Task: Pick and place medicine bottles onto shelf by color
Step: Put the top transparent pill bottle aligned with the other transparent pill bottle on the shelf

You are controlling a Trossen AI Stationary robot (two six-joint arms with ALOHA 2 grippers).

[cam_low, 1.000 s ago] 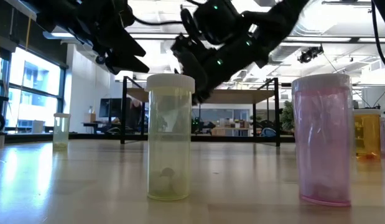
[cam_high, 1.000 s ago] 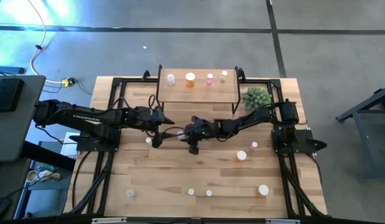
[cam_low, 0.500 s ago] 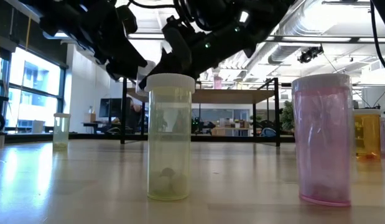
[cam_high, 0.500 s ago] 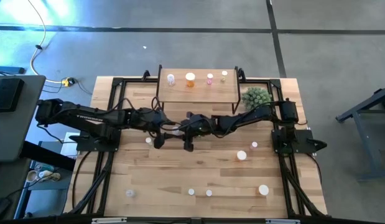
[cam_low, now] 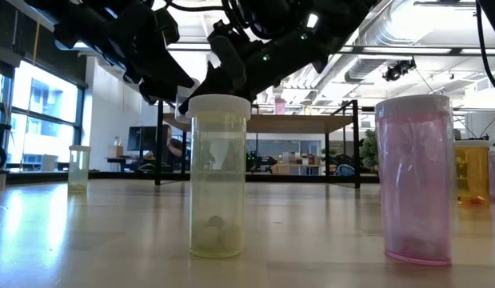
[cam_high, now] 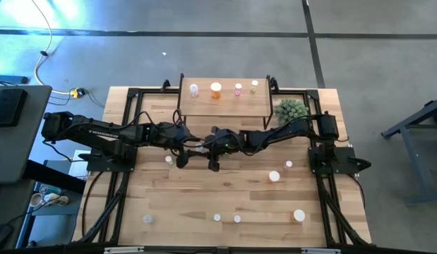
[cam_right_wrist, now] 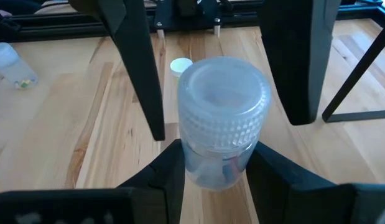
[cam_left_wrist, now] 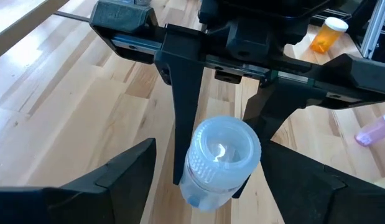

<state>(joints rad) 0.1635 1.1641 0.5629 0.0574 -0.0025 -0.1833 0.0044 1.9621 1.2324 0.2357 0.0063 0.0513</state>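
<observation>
right gripper (cam_right_wrist: 214, 186) clamps clear bottle (cam_right_wrist: 222, 118) aloft for handover | left gripper (cam_left_wrist: 204, 186) wide, straddling it | before shelf (cam_high: 224, 106)

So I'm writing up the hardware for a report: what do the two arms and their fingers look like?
Both arms are matte black with jointed, boxy links and thin black cables along them. The left arm carries white lettering on its upper link. The right arm shows small green indicator lights in the low view. Each gripper has two flat, angular black fingers on a crossbar with a metal rail.
</observation>
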